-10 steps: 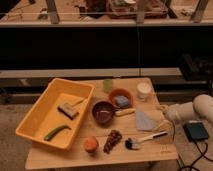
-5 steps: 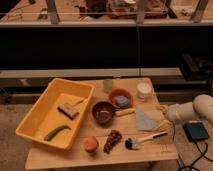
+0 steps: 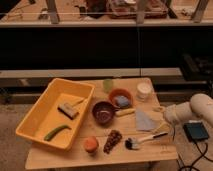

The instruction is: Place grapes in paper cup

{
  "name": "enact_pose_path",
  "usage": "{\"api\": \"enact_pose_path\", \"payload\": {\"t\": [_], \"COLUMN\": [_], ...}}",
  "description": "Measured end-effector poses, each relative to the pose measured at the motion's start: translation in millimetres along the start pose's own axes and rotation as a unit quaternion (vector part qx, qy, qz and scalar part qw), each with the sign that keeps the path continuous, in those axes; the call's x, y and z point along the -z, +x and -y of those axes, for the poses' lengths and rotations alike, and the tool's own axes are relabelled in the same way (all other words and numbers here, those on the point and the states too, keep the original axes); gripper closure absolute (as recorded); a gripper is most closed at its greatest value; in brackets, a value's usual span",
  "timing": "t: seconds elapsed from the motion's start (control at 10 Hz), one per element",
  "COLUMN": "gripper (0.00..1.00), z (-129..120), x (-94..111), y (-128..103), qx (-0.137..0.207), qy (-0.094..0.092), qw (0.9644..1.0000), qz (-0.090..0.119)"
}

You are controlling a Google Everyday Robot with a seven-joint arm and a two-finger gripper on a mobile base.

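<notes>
The grapes, a small dark reddish-purple bunch, lie near the table's front edge, just right of the round orange fruit. The paper cup, short, wide and white, stands at the back right of the table. My gripper is at the end of the white arm that reaches in from the right. It hangs over the table's right edge, beside a grey cloth. It is well apart from both the grapes and the cup, and nothing shows in it.
A yellow bin on the left holds a brush and a green vegetable. A pale green cup, an orange bowl and a dark bowl sit mid-table, and a dish brush lies near the front edge. A black device lies off the right.
</notes>
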Motion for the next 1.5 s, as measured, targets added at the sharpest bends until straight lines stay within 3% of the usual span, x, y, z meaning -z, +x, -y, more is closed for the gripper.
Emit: {"api": "enact_pose_path", "payload": {"t": [0.2, 0.3, 0.5, 1.1, 1.5], "gripper": [0.2, 0.2, 0.2, 0.2, 0.2], "z": [-30, -54, -79, -85, -92], "x": [-28, -49, -67, -73, -114], "y": [-19, -37, -51, -53, -82], "qx": [0.039, 0.071, 0.109, 0.122, 0.14], "qy": [-0.041, -0.067, -0.092, -0.097, -0.105], "qw": [0.9982, 0.9948, 0.9891, 0.9872, 0.984], "qz": [-0.019, -0.028, -0.035, -0.035, -0.033]}}
